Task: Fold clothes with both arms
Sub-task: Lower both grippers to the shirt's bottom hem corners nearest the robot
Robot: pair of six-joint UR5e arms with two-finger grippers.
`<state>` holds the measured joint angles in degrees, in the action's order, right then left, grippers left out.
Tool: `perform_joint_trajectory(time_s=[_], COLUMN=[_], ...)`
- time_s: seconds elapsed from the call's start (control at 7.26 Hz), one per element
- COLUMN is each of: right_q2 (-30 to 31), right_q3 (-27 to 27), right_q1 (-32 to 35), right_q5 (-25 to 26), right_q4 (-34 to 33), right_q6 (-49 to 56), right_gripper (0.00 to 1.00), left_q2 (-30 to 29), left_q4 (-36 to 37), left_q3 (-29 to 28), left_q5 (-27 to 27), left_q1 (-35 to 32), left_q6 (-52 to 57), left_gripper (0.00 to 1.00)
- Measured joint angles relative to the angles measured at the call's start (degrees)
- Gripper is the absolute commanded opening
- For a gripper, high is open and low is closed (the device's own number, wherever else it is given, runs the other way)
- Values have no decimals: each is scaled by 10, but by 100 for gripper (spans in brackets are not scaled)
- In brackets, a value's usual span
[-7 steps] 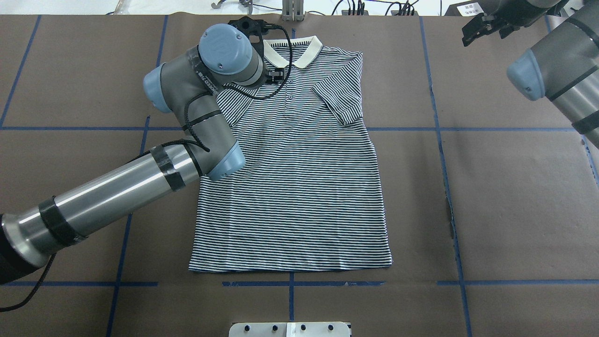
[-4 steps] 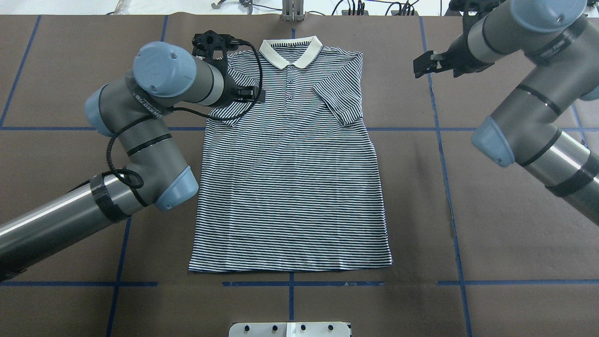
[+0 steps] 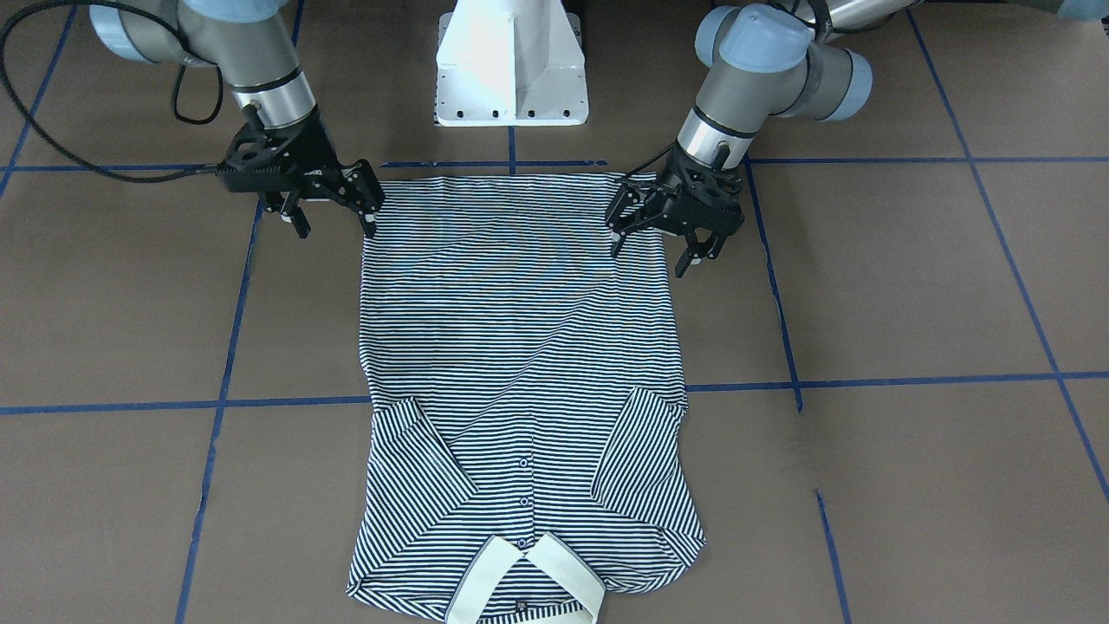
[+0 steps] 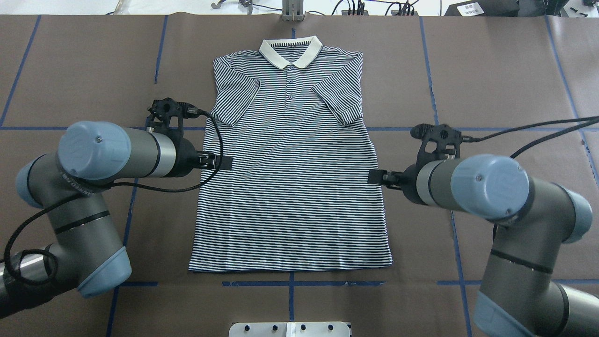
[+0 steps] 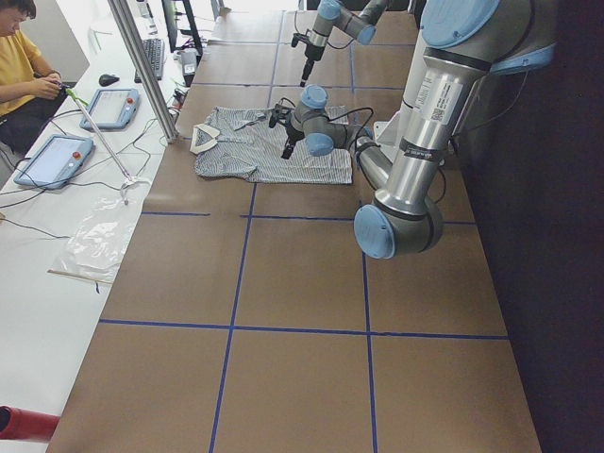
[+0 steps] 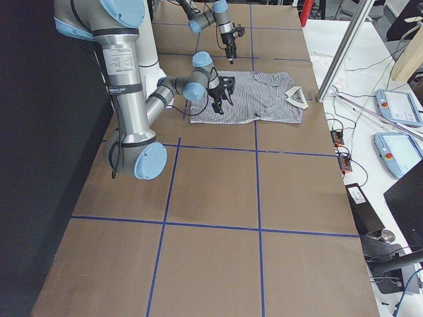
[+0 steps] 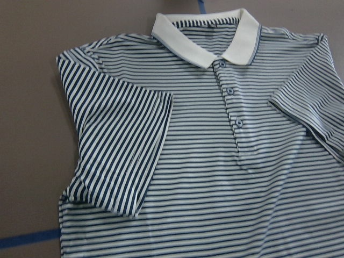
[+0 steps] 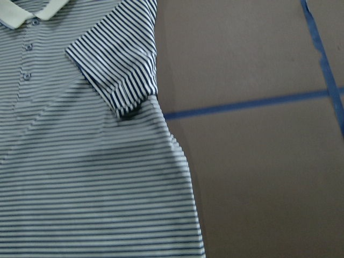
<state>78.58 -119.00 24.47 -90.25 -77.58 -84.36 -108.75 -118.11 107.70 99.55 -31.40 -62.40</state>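
Jaws on both sides spread wide, empty. Shirt (image 4: 290,187) flat on table (image 4: 514,70), collar (image 4: 291,47) away from robot, long axis straight outward. Left gripper (image 3: 650,258) at its left edge, right gripper (image 3: 338,227) at right edge, probably hovering, equally near.

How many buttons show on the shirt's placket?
3, in a line down the polo shirt's placket: top button just below the collar, middle button, lowest button. None seems hidden.
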Motion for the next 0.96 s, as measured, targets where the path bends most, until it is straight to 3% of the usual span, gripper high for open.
perform_joint_trajectory(time_s=[0.14, 0.28, 0.41, 0.55, 0.96], right_q2=[12, 17, 18, 19, 19], right_q3=[-12, -17, -19, -19, -19], right_q1=[-49, -79, -90, -94, -95], right_q5=[38, 62, 72, 77, 79], right_q4=[-7, -9, -10, -10, -10], right_q6=[-39, -59, -68, -71, -73], right_gripper=[98, 99, 99, 99, 99], left_q2=[41, 78, 103, 118, 123], left_q4=[0, 0, 0, 3, 36], left_q3=[37, 65, 79, 85, 84], left_q5=[-6, -23, -47, -69, -100], left_q1=[29, 67, 106, 144, 199], left_q6=[-27, -65, -109, -154, -221], left_gripper=[96, 74, 59, 52, 51])
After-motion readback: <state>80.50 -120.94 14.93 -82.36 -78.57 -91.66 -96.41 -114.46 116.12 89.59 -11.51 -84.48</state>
